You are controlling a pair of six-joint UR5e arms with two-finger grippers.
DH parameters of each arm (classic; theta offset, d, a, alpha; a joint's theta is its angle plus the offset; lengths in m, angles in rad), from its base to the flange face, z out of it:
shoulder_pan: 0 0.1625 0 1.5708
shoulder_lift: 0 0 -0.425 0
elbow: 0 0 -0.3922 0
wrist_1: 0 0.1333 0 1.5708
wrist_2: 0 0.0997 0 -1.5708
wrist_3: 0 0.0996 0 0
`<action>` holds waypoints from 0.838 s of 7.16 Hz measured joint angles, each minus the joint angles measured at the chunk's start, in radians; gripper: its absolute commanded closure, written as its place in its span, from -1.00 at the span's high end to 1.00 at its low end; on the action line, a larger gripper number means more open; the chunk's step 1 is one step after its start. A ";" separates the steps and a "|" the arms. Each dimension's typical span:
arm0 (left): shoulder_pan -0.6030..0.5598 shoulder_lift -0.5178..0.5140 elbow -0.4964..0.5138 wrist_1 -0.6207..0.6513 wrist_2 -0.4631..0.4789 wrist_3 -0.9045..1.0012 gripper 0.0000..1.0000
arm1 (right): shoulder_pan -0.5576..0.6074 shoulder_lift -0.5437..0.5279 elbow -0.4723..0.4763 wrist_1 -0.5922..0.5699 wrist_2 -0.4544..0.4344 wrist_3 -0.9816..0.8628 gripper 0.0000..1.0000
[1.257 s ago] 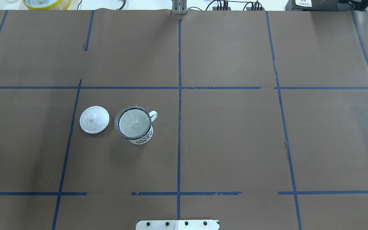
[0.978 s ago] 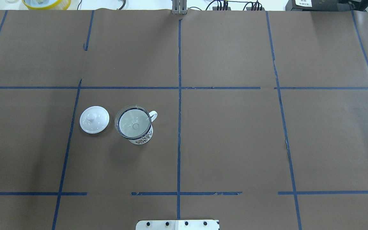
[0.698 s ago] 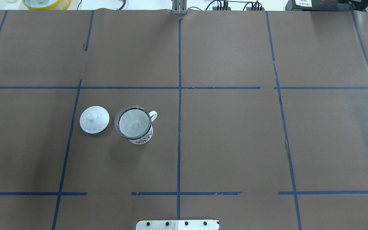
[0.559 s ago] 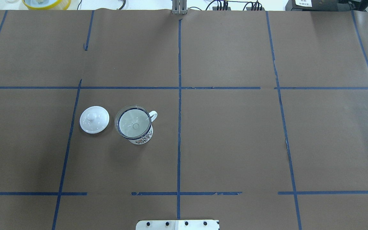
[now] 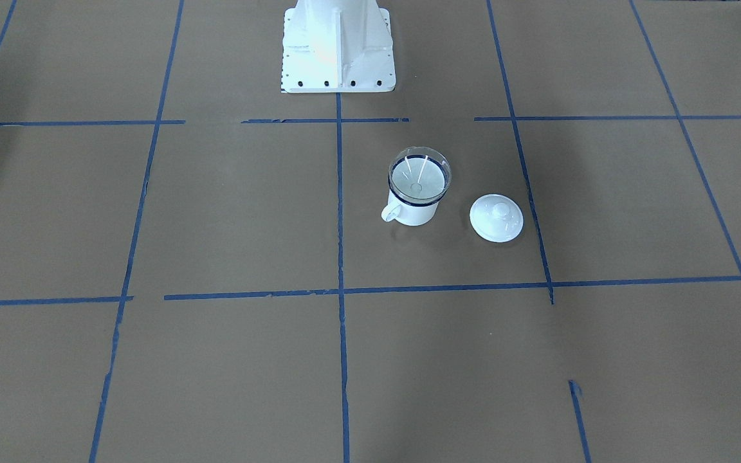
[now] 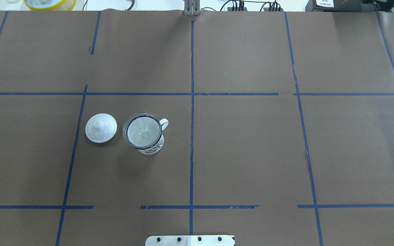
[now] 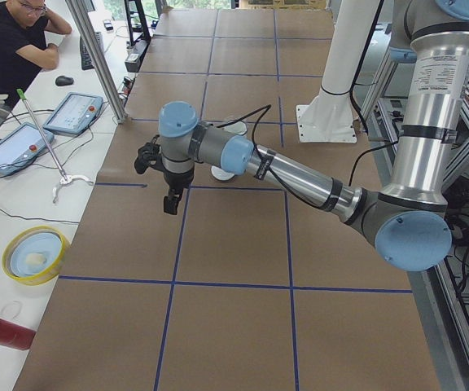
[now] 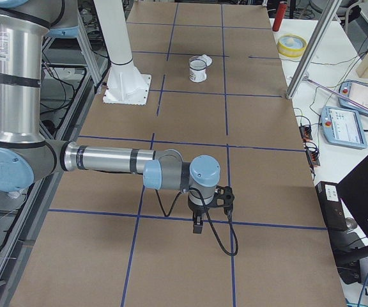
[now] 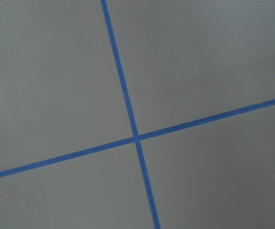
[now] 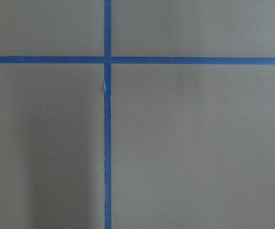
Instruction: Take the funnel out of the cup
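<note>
The clear funnel (image 6: 143,131) sits in the mouth of the white cup (image 6: 153,148), which stands upright left of the table's middle line, handle to the far right. Both also show in the front view, the funnel (image 5: 419,173) on the cup (image 5: 414,212). Neither gripper shows in the overhead or front view. My left gripper (image 7: 170,202) hangs above the table near its left end, short of the cup. My right gripper (image 8: 197,225) hangs above the table's right part, far from the cup (image 8: 198,69). Both are open.
A white knobbed lid (image 6: 101,128) lies flat just left of the cup, also in the front view (image 5: 496,218). The robot's white base (image 5: 338,45) stands at the near table edge. Blue tape lines grid the brown table cover. Both wrist views show only cover and tape.
</note>
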 measured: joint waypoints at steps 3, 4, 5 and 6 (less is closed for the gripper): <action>0.242 -0.141 -0.082 0.018 0.061 -0.329 1.00 | 0.000 -0.001 0.000 0.000 0.000 0.000 1.00; 0.332 -0.198 -0.085 0.017 0.119 -0.438 1.00 | 0.000 -0.001 0.000 0.000 0.000 0.000 1.00; 0.412 -0.250 -0.087 0.018 0.170 -0.527 1.00 | 0.000 -0.001 0.000 0.000 0.000 0.000 1.00; 0.473 -0.283 -0.086 0.017 0.216 -0.575 1.00 | 0.000 -0.001 0.000 0.000 0.000 0.000 1.00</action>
